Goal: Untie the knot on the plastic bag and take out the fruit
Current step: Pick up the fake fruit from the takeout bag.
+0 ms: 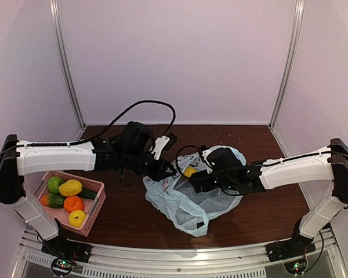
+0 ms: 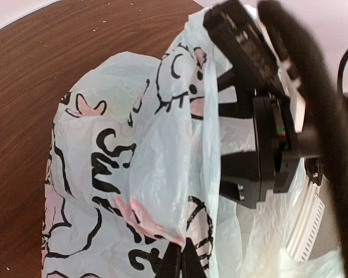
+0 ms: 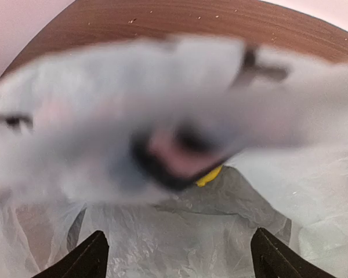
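The plastic bag lies mid-table, pale blue with dark and pink cartoon prints, its mouth lifted open. My left gripper is shut on a fold of the bag's edge, fingertips pinched together. My right gripper is open and reaches into the bag's mouth; its fingers stand wide apart over crumpled plastic. One yellow fruit sits inside the bag ahead of the right gripper and peeks out in the right wrist view under a blurred flap. No knot shows.
A pink perforated basket stands at the front left with a green fruit, two yellow ones, two orange ones and two dark green ones. The right arm's black wrist is close beside the left gripper.
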### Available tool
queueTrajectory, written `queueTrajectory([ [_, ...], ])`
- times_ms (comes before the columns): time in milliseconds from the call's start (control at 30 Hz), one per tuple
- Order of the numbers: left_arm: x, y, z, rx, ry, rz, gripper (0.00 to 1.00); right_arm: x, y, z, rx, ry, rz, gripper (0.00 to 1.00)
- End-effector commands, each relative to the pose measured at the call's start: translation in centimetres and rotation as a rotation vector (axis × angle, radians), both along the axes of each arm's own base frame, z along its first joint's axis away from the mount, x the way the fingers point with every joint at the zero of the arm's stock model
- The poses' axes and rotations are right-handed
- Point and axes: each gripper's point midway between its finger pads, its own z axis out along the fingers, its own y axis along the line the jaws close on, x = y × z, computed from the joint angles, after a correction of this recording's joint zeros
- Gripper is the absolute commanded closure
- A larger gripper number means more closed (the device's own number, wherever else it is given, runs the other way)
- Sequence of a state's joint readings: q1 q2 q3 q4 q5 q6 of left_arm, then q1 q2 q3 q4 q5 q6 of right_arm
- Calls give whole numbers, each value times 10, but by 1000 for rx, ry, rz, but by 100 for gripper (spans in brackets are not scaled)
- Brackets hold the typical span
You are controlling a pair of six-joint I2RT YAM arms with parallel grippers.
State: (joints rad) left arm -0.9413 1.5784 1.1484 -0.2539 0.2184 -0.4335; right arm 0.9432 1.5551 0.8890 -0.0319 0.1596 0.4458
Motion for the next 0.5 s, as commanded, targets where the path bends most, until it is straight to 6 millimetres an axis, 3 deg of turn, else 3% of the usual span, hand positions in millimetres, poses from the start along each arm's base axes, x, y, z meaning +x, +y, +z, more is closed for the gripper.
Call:
queueTrajectory([
  [0, 19, 7, 1, -27, -30, 90, 100, -5, 16, -12, 32, -15, 55, 14],
  [300, 19, 6, 5, -69, -14, 66, 100, 22, 28, -15, 40, -118, -1, 13],
  [467, 19, 5, 6, -77, -9, 58, 100, 39, 37, -27, 7, -144, -39, 11],
])
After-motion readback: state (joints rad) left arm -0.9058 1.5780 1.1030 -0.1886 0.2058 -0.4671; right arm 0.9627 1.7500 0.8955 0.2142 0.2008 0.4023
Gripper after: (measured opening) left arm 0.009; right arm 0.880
